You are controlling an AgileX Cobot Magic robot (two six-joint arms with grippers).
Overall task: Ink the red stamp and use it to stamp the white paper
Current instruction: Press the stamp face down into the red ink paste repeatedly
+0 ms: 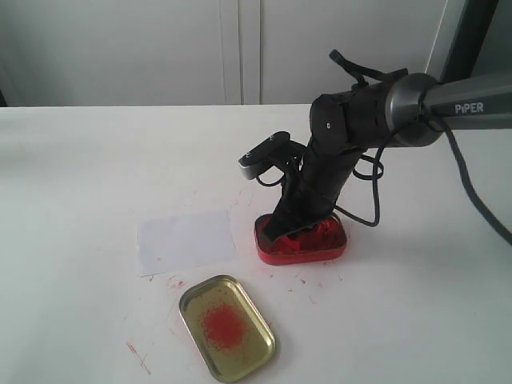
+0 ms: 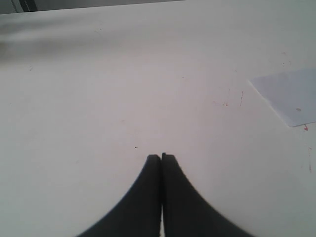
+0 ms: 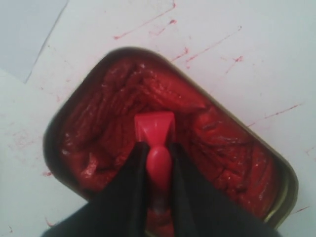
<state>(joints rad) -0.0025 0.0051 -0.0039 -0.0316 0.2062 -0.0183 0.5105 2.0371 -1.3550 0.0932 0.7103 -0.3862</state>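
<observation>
My right gripper (image 3: 158,147) is shut on the knobbed handle of the red stamp (image 3: 156,129). The stamp's square base points down into the red paste of the open red tin (image 3: 232,148); whether it touches the paste I cannot tell. From the exterior view the right arm leans down over that tin (image 1: 302,250) and partly hides the stamp. The white paper (image 1: 185,239) lies flat to the left of the tin, and its corner (image 2: 291,96) shows in the left wrist view. My left gripper (image 2: 161,157) is shut on nothing above bare white table, out of the exterior view.
A gold tin lid (image 1: 227,326) with a red stain lies open side up in front of the paper and tin. Red smears mark the white tabletop (image 1: 80,176) around the tin and lid. A black cable (image 1: 370,192) loops behind the tin.
</observation>
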